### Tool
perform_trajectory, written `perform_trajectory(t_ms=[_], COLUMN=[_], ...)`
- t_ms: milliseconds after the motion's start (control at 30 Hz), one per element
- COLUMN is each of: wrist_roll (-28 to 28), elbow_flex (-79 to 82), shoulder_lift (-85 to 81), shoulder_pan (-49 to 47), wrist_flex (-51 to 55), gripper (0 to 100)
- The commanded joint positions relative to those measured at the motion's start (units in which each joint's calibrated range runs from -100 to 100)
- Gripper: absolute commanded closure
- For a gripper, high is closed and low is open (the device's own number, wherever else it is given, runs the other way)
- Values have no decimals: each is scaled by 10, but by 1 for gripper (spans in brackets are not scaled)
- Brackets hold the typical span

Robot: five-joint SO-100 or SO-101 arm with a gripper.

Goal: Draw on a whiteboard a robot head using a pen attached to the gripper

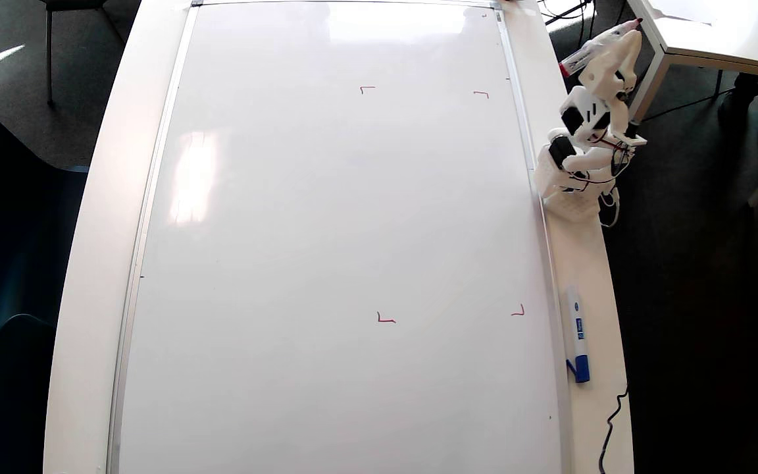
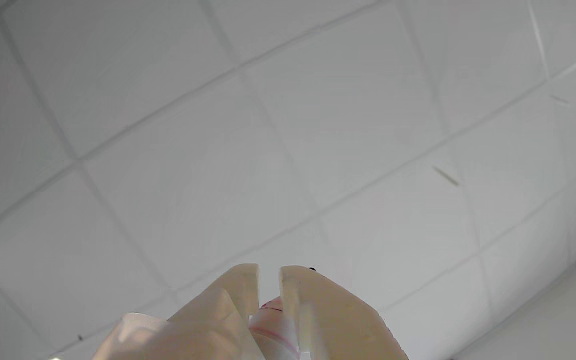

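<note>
Two white plastic fingers of my claw hand (image 1: pixel 628 34) sit close together with only a thin gap, squeezing the slim white pen with the red tip (image 1: pixel 599 46) between them. In the wrist view my hand (image 2: pixel 269 270) points up at grey ceiling tiles (image 2: pixel 288 125), and the pen (image 2: pixel 274 325) peeks out between my fingers (image 2: pixel 318 310). From overhead, I am folded up off to the right of the big shiny white board with the thin silver frame (image 1: pixel 326 217), not touching it. Four small red corner marks (image 1: pixel 367 88) are on the board, and I see no robot head inside them. One white marker with a blue cap (image 1: pixel 577 332) lies on the white table (image 1: pixel 99 217) beside the board.
</note>
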Motion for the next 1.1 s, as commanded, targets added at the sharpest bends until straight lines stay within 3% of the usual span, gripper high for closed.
perform_trajectory(t_ms=[0,67,200,667,1067], wrist_roll=[4,4,3,1,33], elbow_flex=[-70,-107,-166,-514,-685], shoulder_lift=[2,5,65,463,702], shoulder_pan=[-2,-2,-4,-7,-23], wrist_flex=[117,189,224,227,229], gripper=[99,99,99,99,99])
